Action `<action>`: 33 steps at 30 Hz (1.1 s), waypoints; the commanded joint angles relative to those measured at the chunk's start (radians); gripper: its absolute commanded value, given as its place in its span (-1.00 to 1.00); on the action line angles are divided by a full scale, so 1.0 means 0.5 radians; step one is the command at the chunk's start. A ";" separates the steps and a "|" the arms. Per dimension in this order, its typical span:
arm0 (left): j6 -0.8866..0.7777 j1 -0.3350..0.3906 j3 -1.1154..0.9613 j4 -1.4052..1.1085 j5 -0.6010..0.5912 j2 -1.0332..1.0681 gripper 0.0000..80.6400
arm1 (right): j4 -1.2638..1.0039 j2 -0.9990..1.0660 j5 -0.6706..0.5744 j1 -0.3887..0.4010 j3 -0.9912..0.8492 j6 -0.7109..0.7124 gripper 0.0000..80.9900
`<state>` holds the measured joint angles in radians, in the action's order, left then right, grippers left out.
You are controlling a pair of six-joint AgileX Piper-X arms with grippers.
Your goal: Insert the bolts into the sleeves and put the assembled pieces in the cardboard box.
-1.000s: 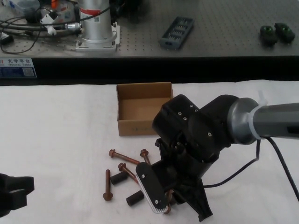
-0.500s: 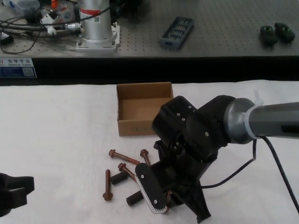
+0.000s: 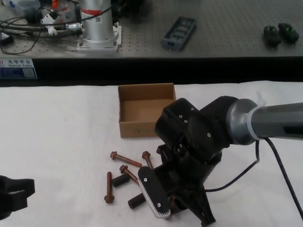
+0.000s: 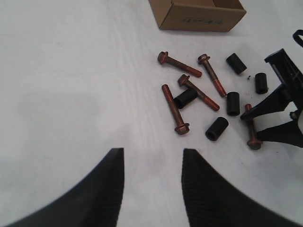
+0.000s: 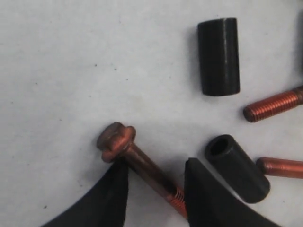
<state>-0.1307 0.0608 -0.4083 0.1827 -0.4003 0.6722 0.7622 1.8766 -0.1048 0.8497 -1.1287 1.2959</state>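
Crowding the bolt (image 5: 142, 165) between the right jaws, a sleeve (image 5: 236, 168) lies beside.

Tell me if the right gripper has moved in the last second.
Yes, slightly: the right gripper has edged down the high view, away from the box.

a white cloth (image 3: 57, 123) spreads in front; behind it sit a silver post (image 3: 97, 21), cables (image 3: 23, 23) and a grey rack (image 3: 179, 32).
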 commanded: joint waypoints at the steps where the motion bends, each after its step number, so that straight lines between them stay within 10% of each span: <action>1: -0.026 -0.003 -0.018 0.010 -0.014 0.003 -0.27 | 0.173 0.043 -0.109 0.006 0.015 -0.003 -0.27; 16: -0.026 -0.003 -0.018 0.010 -0.014 0.003 -0.27 | 0.144 0.043 0.083 0.006 0.015 -0.481 -0.76; 33: 0.188 0.016 -0.022 -0.010 -0.307 0.003 -0.27 | -0.209 -0.154 0.185 0.002 0.019 -2.441 -0.87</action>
<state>-0.0887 0.0608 -0.4083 0.1827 -0.5011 0.6722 0.7228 1.8617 -0.0280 0.8588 -1.1200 0.2224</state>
